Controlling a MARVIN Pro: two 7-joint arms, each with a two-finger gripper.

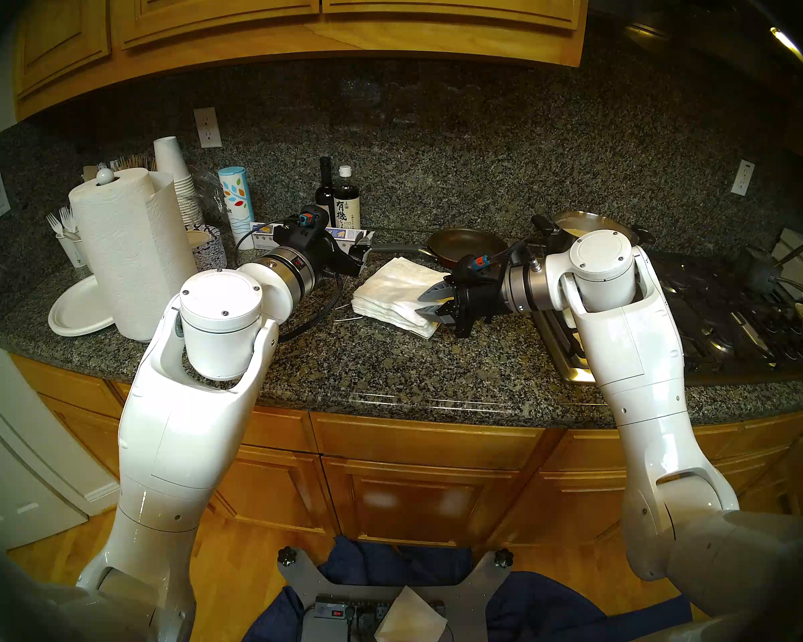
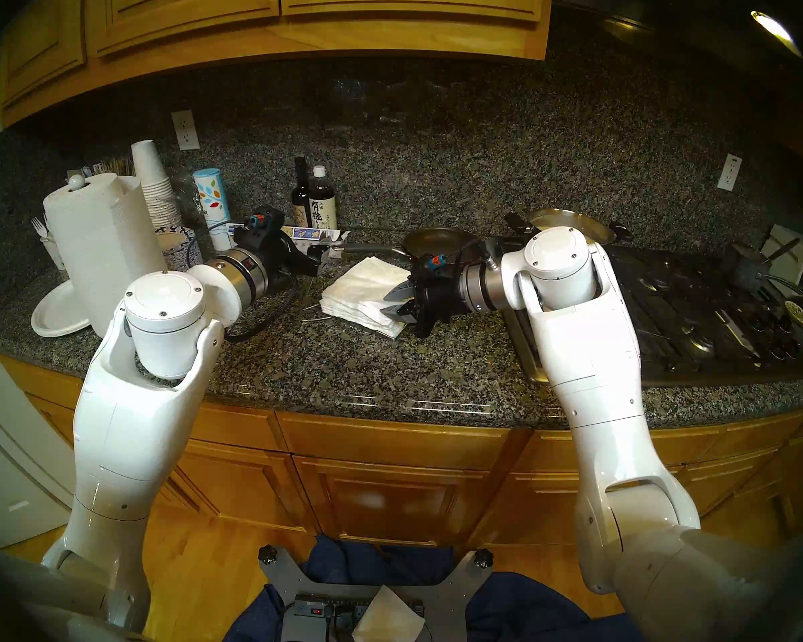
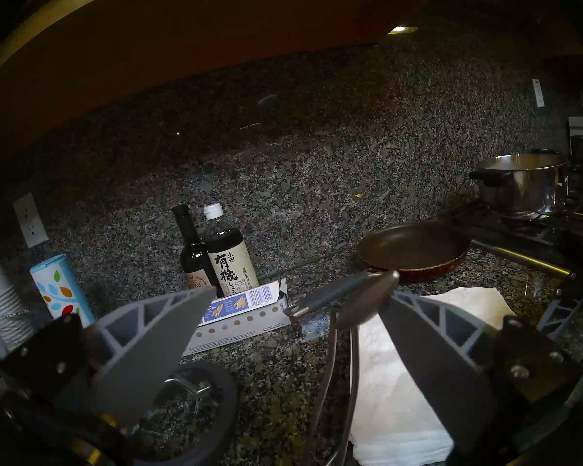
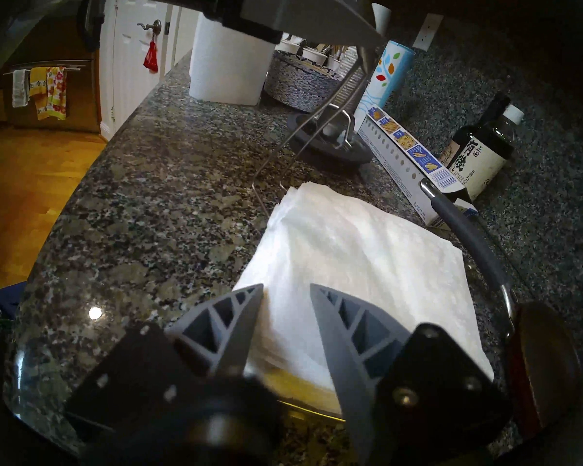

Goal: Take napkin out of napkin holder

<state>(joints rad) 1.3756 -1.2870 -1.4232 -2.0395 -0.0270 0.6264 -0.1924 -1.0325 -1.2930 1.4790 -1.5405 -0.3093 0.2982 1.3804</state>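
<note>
1. Right hand [image 4: 286, 287]: I see its two grey ribbed fingers [image 4: 347, 337] standing partly apart, angled down over the near corner of the stack. White paper shows in the gap. I cannot tell whether the tips press on the sheet.
2. The thin square white paper napkin [image 4: 367, 253] is the top sheet of a stack lying flat on the speckled granite surface [image 1: 390, 363], between the two hands.
3. Left hand [image 3: 300, 290]: fingers wide apart, pointing level over the far left side of the stack. The leaf-shaped tip [image 3: 367, 300] of the slim metal arm sits just beside one finger, raised clear of the paper.
4. The silver wire napkin holder [image 4: 330, 142] shows a dark round part with a hinge left of the stack. Thin wires run from it to the stack's edge.
5. Obstructions near the stack:
   - The grey handle [image 4: 468, 240] of a brown frying pan [image 1: 467, 249] runs just beside the far edge.
   - A blue-and-white cardboard box [image 3: 243, 317] lies behind the left hand.
   - Two dark glass bottles [image 1: 339, 201] stand by the wall.
6. Further out: a tall white paper towel roll [image 1: 126, 252] at far left, and a steel pot [image 1: 589, 224] on the black stove [image 1: 715, 321] at right.
</note>
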